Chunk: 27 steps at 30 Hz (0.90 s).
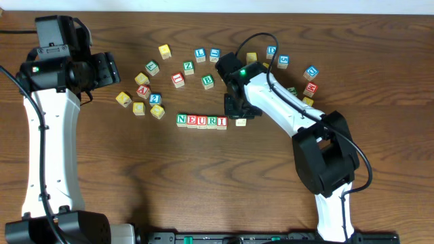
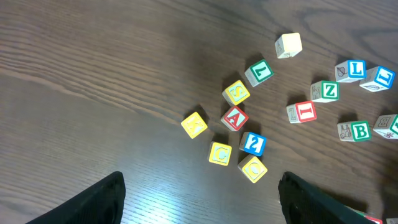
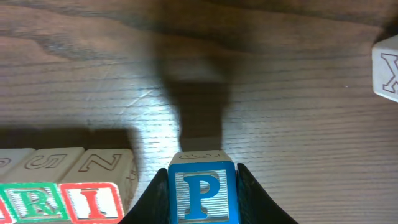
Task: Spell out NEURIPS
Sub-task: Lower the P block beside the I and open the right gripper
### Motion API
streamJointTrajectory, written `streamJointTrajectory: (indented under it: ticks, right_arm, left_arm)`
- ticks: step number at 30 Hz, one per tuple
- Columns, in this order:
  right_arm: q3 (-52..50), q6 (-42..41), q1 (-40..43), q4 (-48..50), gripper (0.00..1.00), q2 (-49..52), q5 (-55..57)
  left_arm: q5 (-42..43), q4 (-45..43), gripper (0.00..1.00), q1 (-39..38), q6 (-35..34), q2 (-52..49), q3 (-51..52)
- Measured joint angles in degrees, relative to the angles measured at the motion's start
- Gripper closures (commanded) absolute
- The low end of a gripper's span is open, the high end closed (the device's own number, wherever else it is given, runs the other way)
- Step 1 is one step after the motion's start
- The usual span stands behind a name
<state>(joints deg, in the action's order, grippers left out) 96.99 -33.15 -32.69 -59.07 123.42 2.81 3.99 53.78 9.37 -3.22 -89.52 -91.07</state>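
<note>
Five cubes stand in a row reading N [image 1: 181, 120], E [image 1: 191, 120], U [image 1: 201, 121], R [image 1: 211, 122], I [image 1: 222, 122]. My right gripper [image 1: 239, 112] hangs just right of the row's end, shut on the blue P cube [image 3: 202, 193]. That cube sits a small gap to the right of the red I [image 3: 92, 202]. My left gripper [image 1: 112, 68] is open at the upper left, nothing between its fingers [image 2: 93, 199]. Below it lies a loose cluster with a yellow S cube [image 2: 236, 93].
Loose cubes lie behind the row: a red I [image 1: 178, 80], Z [image 1: 188, 67], B [image 1: 208, 81], a blue L [image 1: 200, 53]. More cubes sit behind my right arm [image 1: 310, 71]. A pale X cube [image 3: 385, 65] lies at the far right of the right wrist view.
</note>
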Motion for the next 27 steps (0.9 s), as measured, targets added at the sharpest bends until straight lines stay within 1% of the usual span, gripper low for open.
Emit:
streamJointTrajectory:
  ticks: [4,11,21,23,27]
  right_arm:
    - [0.0,-0.39,-0.94,0.26,0.74,0.0,0.22]
    - [0.0,-0.39,-1.6,0.24,0.71,0.0,0.63]
    - [0.0,-0.39,-1.6,-0.24,0.69,0.0,0.66]
    - [0.0,-0.39,-1.6,-0.28,0.7,0.0,0.66]
    - [0.0,-0.31,-1.57,0.04,0.77,0.0,0.68]
  left_arm:
    - [0.0,0.0,0.22,0.0,0.02,0.0,0.0]
    - [0.0,0.0,0.22,0.0,0.02,0.0,0.0]
    - [0.0,0.0,0.22,0.0,0.0,0.0,0.0]
    - [0.0,0.0,0.22,0.0,0.0,0.0,0.0]
    - [0.0,0.0,0.22,0.0,0.0,0.0,0.0]
